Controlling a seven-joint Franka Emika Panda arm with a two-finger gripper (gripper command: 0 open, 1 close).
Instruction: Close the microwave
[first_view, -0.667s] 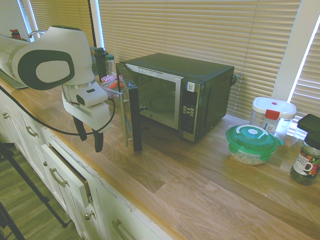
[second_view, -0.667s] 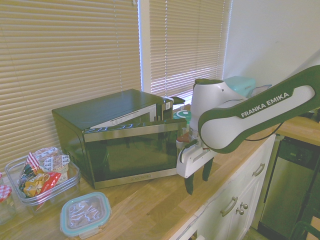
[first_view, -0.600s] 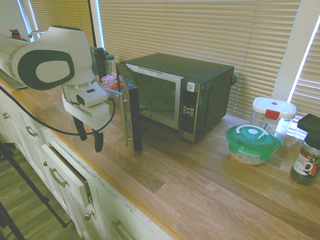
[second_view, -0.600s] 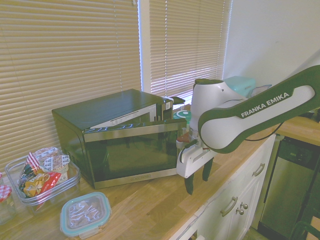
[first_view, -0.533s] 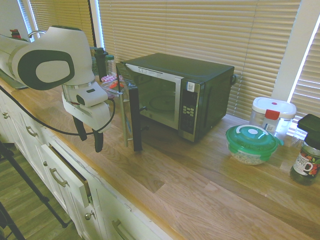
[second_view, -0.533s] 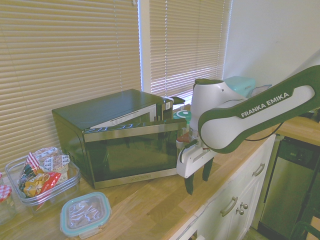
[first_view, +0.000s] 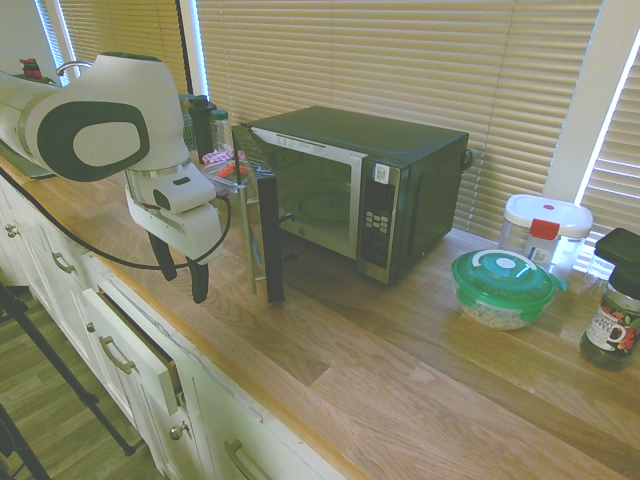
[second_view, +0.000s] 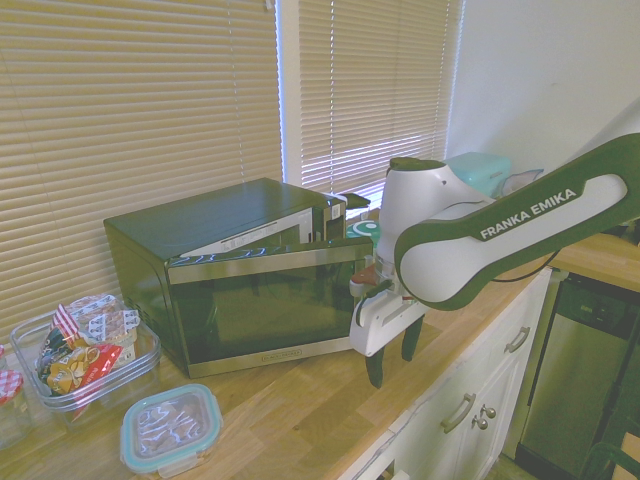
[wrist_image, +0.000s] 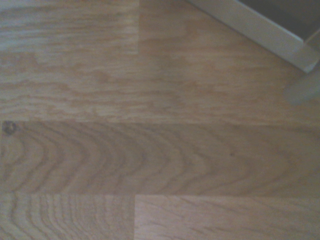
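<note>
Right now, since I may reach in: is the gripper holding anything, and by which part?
Nothing is held: the gripper hangs open beside the black microwave's ajar dark glass door.

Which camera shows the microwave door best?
The second exterior view: the door's front faces it, nearly whole. The first exterior view has it almost edge-on, standing open; the wrist view, only a blurred corner.

"FRANKA EMIKA" on the robot arm (second_view: 520, 215). Lettering on microwave door (second_view: 265, 310) and jar label (first_view: 607, 330) too small to read.
</note>
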